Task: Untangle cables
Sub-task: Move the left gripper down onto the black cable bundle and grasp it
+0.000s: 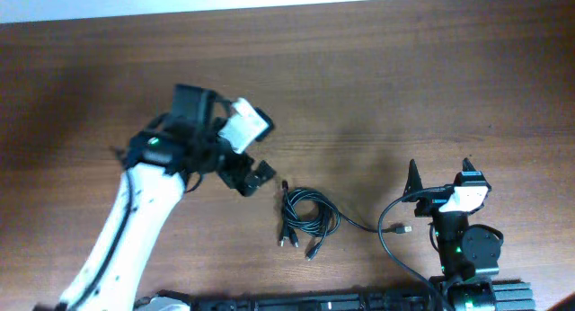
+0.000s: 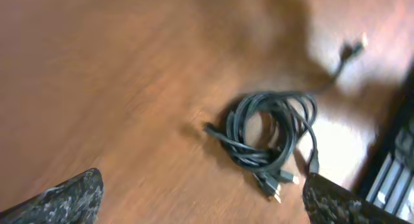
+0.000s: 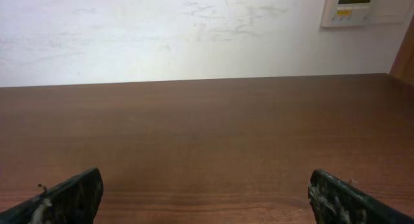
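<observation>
Left gripper [image 1: 254, 177] spread, cables [image 1: 305, 223] just beside

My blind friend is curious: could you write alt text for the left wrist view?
A tangle of thin black cables lies in loose loops on a wooden table, plug ends poking out. The left gripper, open, shows a finger in each bottom corner.

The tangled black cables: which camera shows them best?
The left wrist view: the cables fill the middle, loops and plug ends distinguishable, though slightly blurred. The overhead view shows them small but whole, one strand trailing right. The right wrist view shows only table and wall.
</observation>
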Robot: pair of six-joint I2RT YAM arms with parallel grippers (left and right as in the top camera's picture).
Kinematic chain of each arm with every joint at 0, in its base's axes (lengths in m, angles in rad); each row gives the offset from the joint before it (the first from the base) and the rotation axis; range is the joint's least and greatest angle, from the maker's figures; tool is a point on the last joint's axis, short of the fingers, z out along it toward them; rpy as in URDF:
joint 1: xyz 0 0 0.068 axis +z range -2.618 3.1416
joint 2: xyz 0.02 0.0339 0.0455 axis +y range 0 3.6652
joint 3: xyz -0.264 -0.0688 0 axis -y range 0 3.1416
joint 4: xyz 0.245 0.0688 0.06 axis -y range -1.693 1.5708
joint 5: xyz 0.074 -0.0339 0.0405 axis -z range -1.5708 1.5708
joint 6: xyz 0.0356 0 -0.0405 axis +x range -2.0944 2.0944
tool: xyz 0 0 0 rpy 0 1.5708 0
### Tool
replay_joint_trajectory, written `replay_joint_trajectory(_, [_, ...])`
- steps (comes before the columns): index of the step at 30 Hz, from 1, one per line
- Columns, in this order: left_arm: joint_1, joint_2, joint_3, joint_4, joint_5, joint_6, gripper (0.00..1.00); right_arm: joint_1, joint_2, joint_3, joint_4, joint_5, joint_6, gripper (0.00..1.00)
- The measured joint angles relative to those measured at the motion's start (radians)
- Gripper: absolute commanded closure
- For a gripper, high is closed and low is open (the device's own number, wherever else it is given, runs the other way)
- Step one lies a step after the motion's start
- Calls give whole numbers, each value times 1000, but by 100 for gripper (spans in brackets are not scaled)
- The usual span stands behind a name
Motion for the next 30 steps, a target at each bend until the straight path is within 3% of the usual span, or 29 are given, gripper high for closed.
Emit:
replay_joint_trajectory(6, [-127, 132, 2, 55, -112, 187, 1, 0, 0, 0, 0, 0, 0, 1])
replay_joint_trajectory(12, [-145, 132, 6, 104, -101, 306, 1, 0, 0, 0, 0, 0, 0, 1])
replay_joint_trajectory(16, [-234, 157, 8, 143, -98, 422, 1, 0, 0, 0, 0, 0, 0, 2])
replay_joint_trajectory(22, [-306, 315, 8, 250, -98, 448, 1, 0, 0, 0, 0, 0, 0, 1])
replay_joint_trajectory(27, [-309, 411, 8, 269, -98, 449, 7, 0, 0, 0, 0, 0, 0, 1])
replay_joint_trajectory(30, [-314, 461, 8, 274, -102, 452, 5, 0, 0, 0, 0, 0, 0, 1])
